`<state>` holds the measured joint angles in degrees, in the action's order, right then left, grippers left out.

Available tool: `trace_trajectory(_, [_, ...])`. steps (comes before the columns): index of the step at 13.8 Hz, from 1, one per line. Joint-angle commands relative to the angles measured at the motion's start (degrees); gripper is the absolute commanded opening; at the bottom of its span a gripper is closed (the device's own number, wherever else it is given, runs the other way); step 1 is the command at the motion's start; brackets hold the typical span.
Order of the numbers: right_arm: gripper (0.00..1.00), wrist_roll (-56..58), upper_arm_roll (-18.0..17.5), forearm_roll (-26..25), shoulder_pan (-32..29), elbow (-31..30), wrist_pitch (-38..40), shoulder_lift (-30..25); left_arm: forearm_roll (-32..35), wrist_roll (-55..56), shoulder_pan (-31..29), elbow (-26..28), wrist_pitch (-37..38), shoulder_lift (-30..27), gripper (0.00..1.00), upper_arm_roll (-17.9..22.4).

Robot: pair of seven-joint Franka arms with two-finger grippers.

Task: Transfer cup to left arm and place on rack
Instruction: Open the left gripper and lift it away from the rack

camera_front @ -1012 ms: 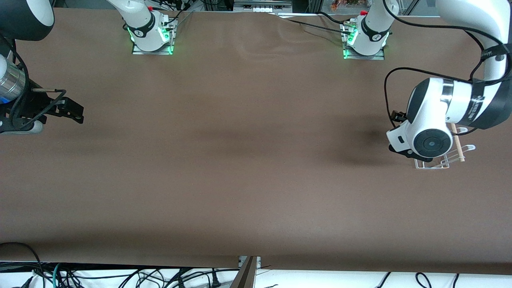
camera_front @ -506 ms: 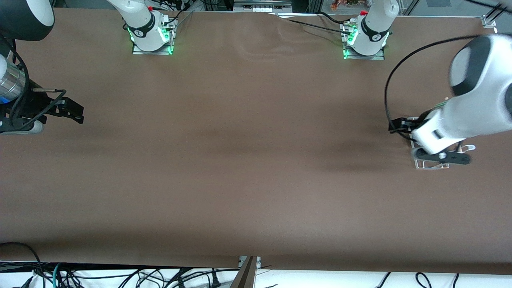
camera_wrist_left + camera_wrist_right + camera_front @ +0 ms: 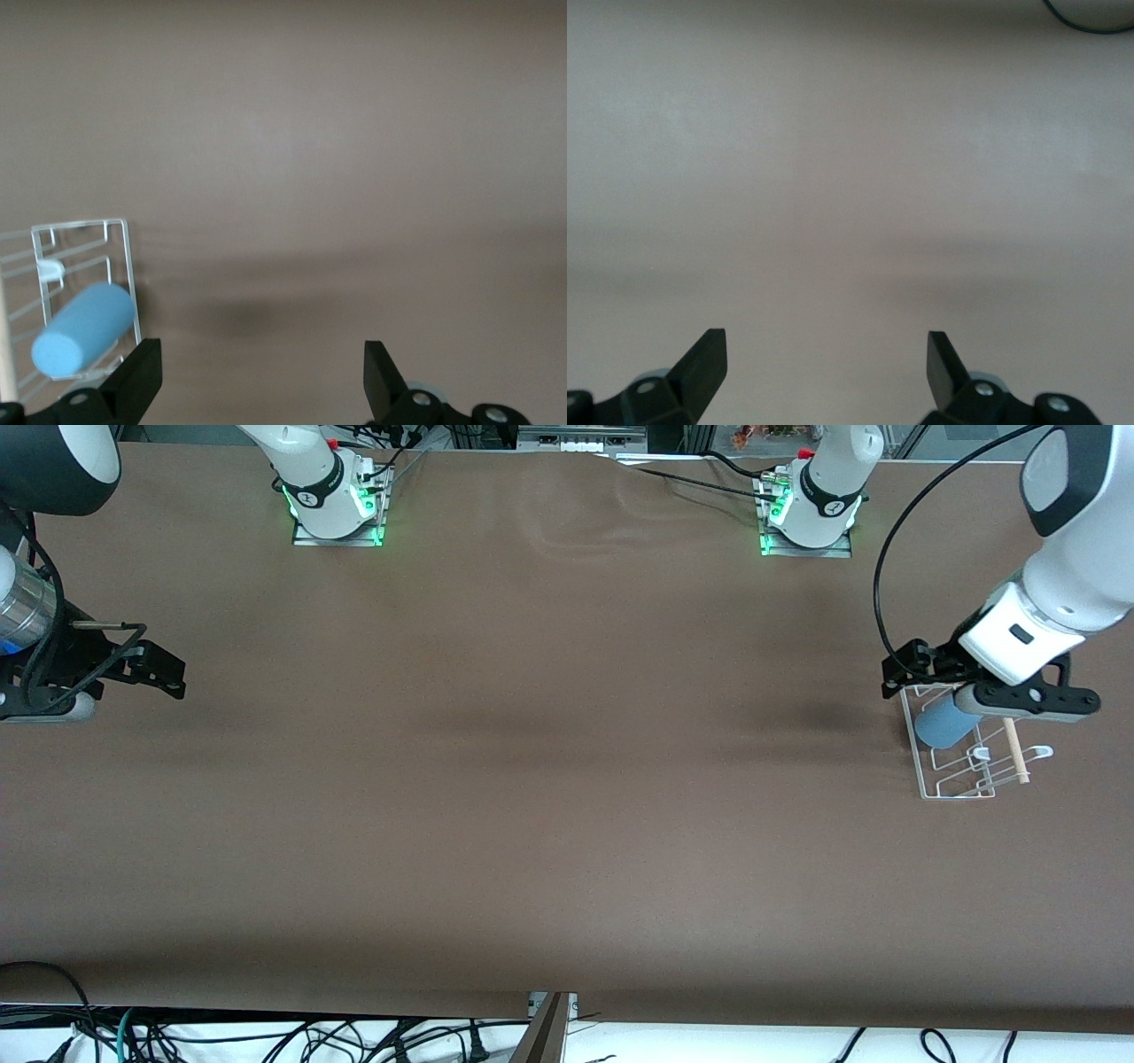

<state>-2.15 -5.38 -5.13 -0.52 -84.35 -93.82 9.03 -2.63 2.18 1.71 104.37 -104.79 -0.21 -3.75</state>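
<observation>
The light-blue cup (image 3: 941,725) lies tilted on the white wire rack (image 3: 955,788) at the left arm's end of the table. It also shows in the left wrist view (image 3: 84,328), resting on the rack (image 3: 81,228). My left gripper (image 3: 1028,701) is open and empty, well above the rack and apart from the cup; in its wrist view (image 3: 263,381) only bare table lies between its fingers. My right gripper (image 3: 158,669) waits open and empty at the right arm's end of the table, over bare table in its wrist view (image 3: 826,372).
A light wooden dowel (image 3: 1015,751) lies across the rack beside the cup. Two arm bases (image 3: 335,509) (image 3: 808,514) stand along the table's edge farthest from the front camera. Black cable (image 3: 886,576) loops from the left arm's wrist.
The left arm has swung up and away from over the rack, uncovering the cup that now rests on it. The right arm has not moved.
</observation>
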Motion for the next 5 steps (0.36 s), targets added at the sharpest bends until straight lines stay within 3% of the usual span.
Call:
trace_trajectory(1, [1.00, 0.48, -0.16, 0.91, -0.45, -0.64, -0.48, -0.77, 0.08, 0.81, 0.22, 4.27, 0.11, -3.83, 1.00, -0.12])
trace_trajectory(5, [1.00, 0.48, -0.16, 0.91, -0.45, -0.64, -0.48, -0.77, 2.19, 0.81, 0.67, 3.56, 0.37, -3.66, 1.00, -0.12])
